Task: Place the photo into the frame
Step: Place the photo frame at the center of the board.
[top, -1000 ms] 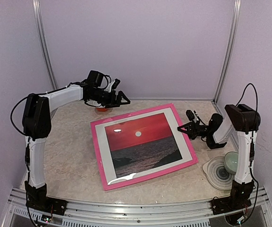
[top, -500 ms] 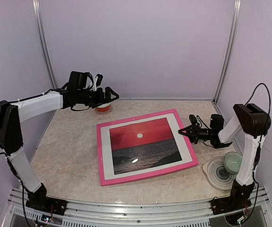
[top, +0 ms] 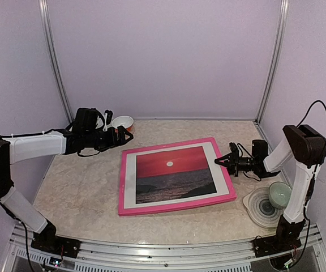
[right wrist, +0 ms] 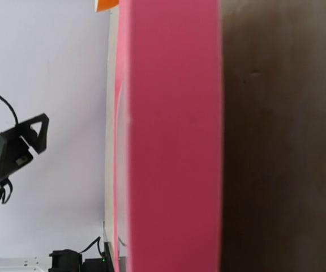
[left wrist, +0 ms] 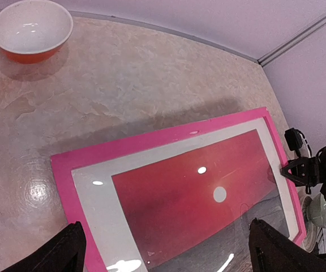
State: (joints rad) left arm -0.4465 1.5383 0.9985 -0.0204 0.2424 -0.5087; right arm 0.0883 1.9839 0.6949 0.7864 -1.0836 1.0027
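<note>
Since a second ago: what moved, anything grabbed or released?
The left gripper, open throughout, pulled leftward, uncovering the bowl. The frame, photo inside, turned slightly and settled flatter. The right gripper stayed clamped on the frame's right edge; nothing grabbed or released.

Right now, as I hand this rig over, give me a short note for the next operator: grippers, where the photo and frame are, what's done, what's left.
Left gripper: open, holding nothing, hovering beside the orange bowl.
Right gripper: shut on the right edge of the frame.
Things: the frame lies face up between the arms. The photo shows inside it, bordered by the white mat.
Done: the photo appears seated in the frame.
Left: probably release the right edge and back away. I cannot tell whether that side sits flat.
</note>
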